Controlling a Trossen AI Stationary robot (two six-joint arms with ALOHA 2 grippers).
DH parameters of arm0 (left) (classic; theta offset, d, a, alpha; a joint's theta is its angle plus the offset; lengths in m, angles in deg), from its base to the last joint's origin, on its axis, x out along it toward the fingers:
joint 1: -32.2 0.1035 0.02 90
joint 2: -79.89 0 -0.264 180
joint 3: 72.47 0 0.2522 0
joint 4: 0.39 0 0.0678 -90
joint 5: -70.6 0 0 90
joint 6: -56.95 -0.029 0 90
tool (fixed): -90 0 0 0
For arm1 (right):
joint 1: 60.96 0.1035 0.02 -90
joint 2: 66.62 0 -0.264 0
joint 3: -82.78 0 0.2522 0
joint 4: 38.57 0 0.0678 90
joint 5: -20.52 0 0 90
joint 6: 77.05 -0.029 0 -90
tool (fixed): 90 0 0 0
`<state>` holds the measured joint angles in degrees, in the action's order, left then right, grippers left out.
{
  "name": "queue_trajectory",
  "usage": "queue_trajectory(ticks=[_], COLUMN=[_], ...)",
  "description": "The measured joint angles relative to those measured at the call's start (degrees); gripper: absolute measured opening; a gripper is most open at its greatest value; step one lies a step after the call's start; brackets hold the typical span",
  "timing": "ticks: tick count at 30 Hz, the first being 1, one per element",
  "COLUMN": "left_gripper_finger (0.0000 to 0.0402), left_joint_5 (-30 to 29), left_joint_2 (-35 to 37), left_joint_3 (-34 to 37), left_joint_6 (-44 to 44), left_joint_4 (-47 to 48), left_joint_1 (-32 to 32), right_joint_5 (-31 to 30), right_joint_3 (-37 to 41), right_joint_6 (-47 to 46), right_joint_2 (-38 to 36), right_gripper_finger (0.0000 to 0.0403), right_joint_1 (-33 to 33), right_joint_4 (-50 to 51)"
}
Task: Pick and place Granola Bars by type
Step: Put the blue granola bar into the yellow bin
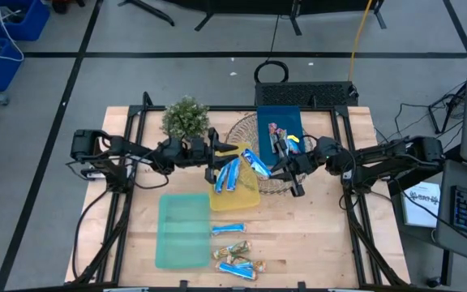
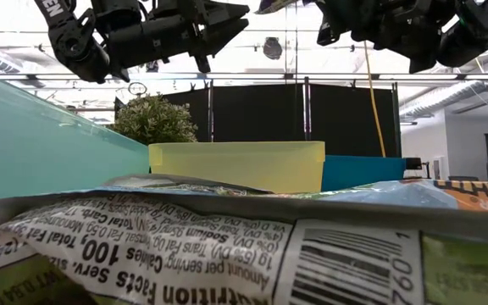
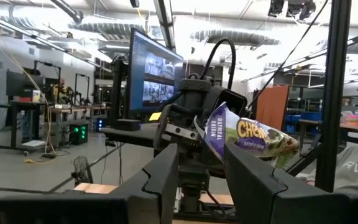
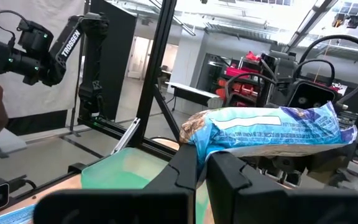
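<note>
A sorting step is in hand. The right end effector is closed on a blue-and-white granola bar, raised over the yellow tray at mid-worktop. The left end effector is half open, hovers over the same tray and grips nothing. Next, the held bar probably needs handing over to the left end effector. Two blue-and-white bars lie in the yellow tray, wrapped bars in the blue tray toward the far edge; the green tray holds none. Unsorted bars lie near the front edge.
</note>
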<state>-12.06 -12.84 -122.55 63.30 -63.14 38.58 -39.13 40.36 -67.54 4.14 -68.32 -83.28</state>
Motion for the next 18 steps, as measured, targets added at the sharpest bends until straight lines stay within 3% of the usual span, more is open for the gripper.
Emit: queue_trajectory(ticks=[18], left_gripper_finger=[0.0131], left_joint_5=[0.4], left_joint_2=[0.0], left_joint_3=[-5.2], left_joint_6=[-1.3], left_joint_4=[9.6], left_joint_1=[-1.0], right_joint_5=[0.2], right_joint_3=[0.0], right_joint_6=[0.6], right_joint_2=[0.0], right_gripper_finger=[0.0008], right_joint_1=[0.0], right_joint_4=[0.0])
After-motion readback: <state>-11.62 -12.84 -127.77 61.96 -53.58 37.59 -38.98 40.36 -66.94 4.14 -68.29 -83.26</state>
